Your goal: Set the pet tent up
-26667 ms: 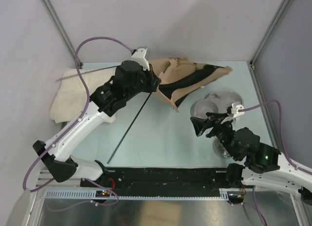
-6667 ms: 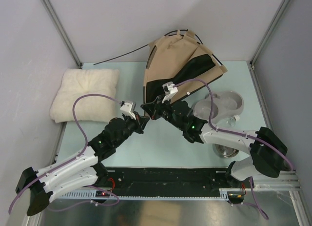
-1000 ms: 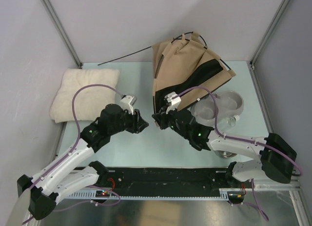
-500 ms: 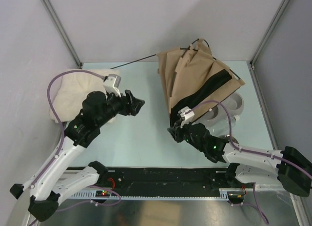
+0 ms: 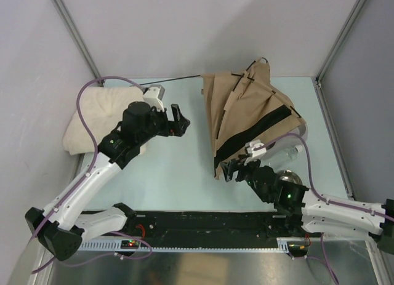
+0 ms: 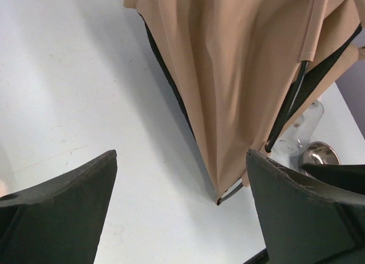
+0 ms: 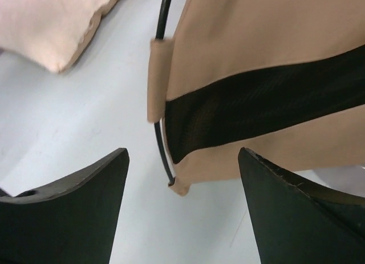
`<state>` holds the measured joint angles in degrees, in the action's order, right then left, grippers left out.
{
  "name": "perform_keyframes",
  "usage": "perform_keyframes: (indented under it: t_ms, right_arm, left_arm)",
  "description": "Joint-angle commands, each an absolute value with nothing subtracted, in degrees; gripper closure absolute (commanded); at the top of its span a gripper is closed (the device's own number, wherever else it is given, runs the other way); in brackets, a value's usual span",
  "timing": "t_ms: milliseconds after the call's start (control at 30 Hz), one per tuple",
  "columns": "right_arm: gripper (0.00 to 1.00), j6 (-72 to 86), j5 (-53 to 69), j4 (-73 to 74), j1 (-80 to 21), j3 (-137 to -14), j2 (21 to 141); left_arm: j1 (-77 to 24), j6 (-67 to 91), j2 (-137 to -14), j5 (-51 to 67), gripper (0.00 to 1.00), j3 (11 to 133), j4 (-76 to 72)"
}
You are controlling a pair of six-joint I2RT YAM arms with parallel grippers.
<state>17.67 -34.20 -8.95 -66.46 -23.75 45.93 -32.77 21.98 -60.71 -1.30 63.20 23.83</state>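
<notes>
While upright, pet tent (image 5: 246, 109) near bowl (image 5: 294, 176).

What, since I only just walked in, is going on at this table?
Two robot arms are setting up a tan fabric pet tent with black trim, which stands partly raised on thin dark poles just right of the middle of the table. Neither arm holds it: the left fingers hover open beside it, the right fingers are open at its near corner. A fluffy cream cushion lies at the left.
</notes>
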Motion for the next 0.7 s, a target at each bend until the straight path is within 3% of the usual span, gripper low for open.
perform_keyframes:
  t_ms: [0, 167, 433, 667]
  right_arm:
    - [0.16, 20.43, -45.41, 0.53, -66.79, -34.98, 43.38]
    - [0.17, 18.86, -50.62, 6.2, -65.71, -47.88, 49.07]
    - [0.33, 19.78, -54.0, 11.94, -60.7, -67.17, 63.84]
    - [0.4, 23.73, -51.15, 17.1, -55.16, -75.65, 73.21]
  left_arm:
    - [-31.82, 21.66, -58.81, -4.44, 0.01, 66.15, 23.2]
    - [-31.48, 21.34, -55.79, -5.75, 0.0, 65.97, 23.76]
    - [-31.45, 22.28, -48.37, -5.28, 0.0, 63.81, 25.76]
    - [-31.42, 25.92, -43.72, -6.0, 0.0, 59.04, 26.28]
